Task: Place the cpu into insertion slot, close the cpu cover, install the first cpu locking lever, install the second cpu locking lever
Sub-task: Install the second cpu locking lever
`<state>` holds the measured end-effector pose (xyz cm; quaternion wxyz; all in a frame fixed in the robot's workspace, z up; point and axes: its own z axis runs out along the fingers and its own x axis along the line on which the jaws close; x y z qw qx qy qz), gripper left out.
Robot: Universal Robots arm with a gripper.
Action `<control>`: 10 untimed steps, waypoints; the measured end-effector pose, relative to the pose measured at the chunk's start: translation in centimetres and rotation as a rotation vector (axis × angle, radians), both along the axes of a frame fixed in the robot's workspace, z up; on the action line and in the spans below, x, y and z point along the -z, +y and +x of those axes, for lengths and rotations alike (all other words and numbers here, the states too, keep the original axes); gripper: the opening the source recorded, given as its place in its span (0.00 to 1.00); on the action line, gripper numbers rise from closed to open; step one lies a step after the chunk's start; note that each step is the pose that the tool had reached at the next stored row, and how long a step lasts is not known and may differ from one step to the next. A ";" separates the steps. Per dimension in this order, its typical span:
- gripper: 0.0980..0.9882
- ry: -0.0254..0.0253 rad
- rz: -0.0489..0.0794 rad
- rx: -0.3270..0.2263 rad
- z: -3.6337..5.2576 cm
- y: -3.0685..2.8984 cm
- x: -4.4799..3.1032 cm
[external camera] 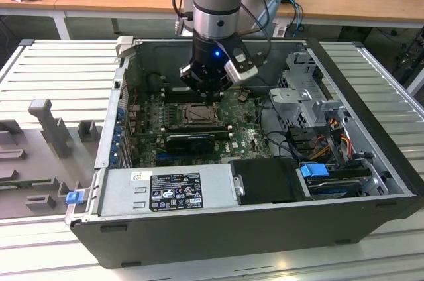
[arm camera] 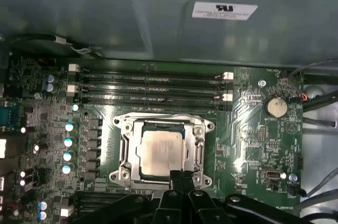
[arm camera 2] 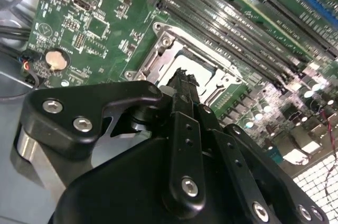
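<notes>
While you look down through the first wrist view, read the scene like this:

Chip: the cpu (arm camera: 161, 151) lies flat in the insertion slot (arm camera: 196, 152), its pale face up and square to the metal rim around it.

Cover: you see the cpu cover (arm camera: 125, 147) as a silver frame lying around the chip, with the chip's face showing through the window; whether it is fully pressed down you cannot tell.

Tool: the tool (arm camera: 181, 177) hangs just over the near edge of the socket, its black fingers (arm camera: 176, 179) pressed together with no gap between them and nothing held. In the second wrist view the tool (arm camera 2: 185, 76) points its closed tips at the socket's edge; contact with the frame cannot be judged.

Board: the green circuit board (arm camera: 253, 129) surrounds the socket, with long black memory slots (arm camera: 150, 86) just beside it and a round coin battery (arm camera: 275, 106) well apart.

Case: in the exterior view the arm (external camera: 215, 9) reaches straight down into the open computer case (external camera: 265, 221), which lies on the ribbed worktop (external camera: 59, 75); the tool (external camera: 211, 99) sits right above the socket.

Power supply: a grey box with a label (external camera: 173, 189) fills the near side of the case.
</notes>
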<state>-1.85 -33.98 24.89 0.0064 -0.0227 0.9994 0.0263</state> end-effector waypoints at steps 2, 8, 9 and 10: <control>0.01 0.0000 0.000 0.000 0.00 -0.29 0.02; 0.01 0.0089 0.003 0.000 0.00 -0.93 0.02; 0.01 0.0088 0.003 0.000 -0.01 -0.95 0.03; 0.01 0.0087 0.003 0.000 -0.01 -0.97 0.03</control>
